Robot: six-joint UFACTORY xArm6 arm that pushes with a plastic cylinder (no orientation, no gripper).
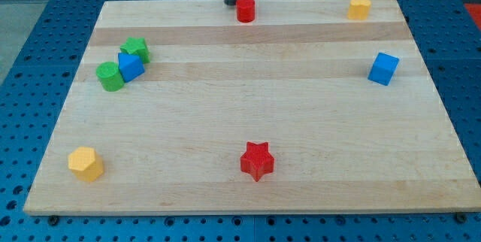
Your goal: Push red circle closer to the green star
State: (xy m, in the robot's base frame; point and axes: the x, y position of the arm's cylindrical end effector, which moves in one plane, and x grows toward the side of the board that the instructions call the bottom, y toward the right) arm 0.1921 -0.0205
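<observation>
The red circle [246, 9] stands near the top edge of the wooden board, around the middle. My tip [231, 3] is just to its left, close to it or touching it. The green star [136, 48] sits at the upper left of the board, in a tight cluster with a blue block [130, 67] and a green round block [110, 76]. The rod comes down from the view's top.
A red star [257, 160] lies at bottom middle. A yellow block [86, 164] sits at bottom left, another yellow block [360, 7] at top right, and a blue cube [383, 68] at the right. The wooden board [248, 114] lies on a blue perforated table.
</observation>
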